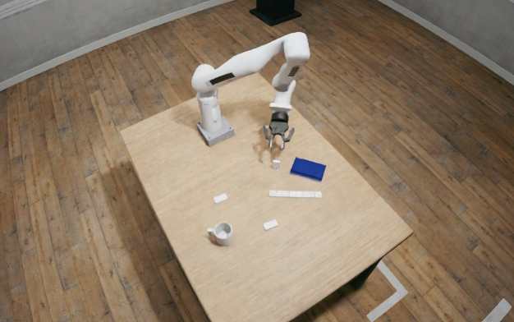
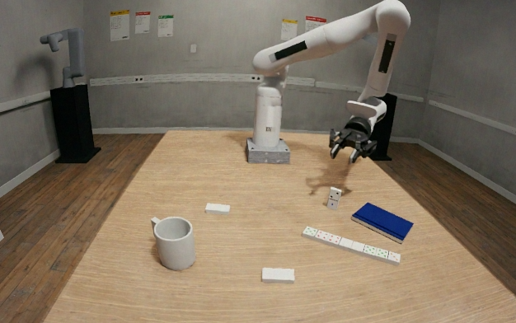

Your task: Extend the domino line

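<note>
A line of face-up dominoes (image 1: 295, 194) (image 2: 350, 245) lies flat on the table near the blue book. One domino (image 1: 276, 164) (image 2: 334, 198) stands on end behind the line, its pips facing the exterior camera. Two face-down white dominoes lie flat: one (image 1: 220, 198) (image 2: 218, 208) left of the middle, one (image 1: 270, 224) (image 2: 278, 275) near the front. My gripper (image 1: 277, 144) (image 2: 345, 156) hangs in the air above and behind the standing domino, fingers partly open, with nothing between them.
A blue book (image 1: 308, 168) (image 2: 382, 221) lies right of the standing domino, close behind the line. A grey mug (image 1: 222, 233) (image 2: 175, 242) stands at the front left. The arm's base (image 1: 214, 133) (image 2: 268, 151) is at the back of the table.
</note>
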You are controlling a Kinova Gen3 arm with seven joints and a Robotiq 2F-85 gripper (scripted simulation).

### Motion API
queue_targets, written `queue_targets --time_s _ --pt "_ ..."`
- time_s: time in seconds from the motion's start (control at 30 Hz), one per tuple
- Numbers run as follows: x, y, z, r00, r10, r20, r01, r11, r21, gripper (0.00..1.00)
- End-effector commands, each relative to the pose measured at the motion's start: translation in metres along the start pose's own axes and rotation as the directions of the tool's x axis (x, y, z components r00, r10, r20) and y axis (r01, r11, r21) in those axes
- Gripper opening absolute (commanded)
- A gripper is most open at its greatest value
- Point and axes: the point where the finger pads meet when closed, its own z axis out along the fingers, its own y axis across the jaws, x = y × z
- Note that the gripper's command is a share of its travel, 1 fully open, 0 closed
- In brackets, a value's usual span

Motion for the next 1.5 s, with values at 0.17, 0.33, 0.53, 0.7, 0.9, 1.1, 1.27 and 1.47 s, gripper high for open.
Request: queue_targets --time_s 0.17,0.33,0.53,0.7,0.9,1.1,1.27,1.47 --pt "0.004 -0.001 0.004 0.991 0.003 0.135 -0.003 1.0 0.002 0.49" --pt "0.004 -0.001 0.006 0.976 -0.002 0.217 0.0 1.0 0.005 0.49" --pt "0.004 -0.001 0.007 0.959 -0.005 0.283 0.002 1.0 0.009 0.49" --pt "0.004 -0.001 0.009 0.932 -0.01 0.362 0.006 1.0 0.012 0.49" --pt "0.005 -0.001 0.01 0.892 -0.015 0.451 0.007 1.0 0.02 0.49" --pt "0.004 -0.001 0.012 0.864 -0.018 0.503 0.009 1.0 0.02 0.49" --pt "0.006 -0.004 0.012 0.826 -0.019 0.564 0.004 1.0 0.028 0.49" --pt "0.006 -0.004 0.014 0.78 -0.022 0.625 0.006 1.0 0.029 0.49"
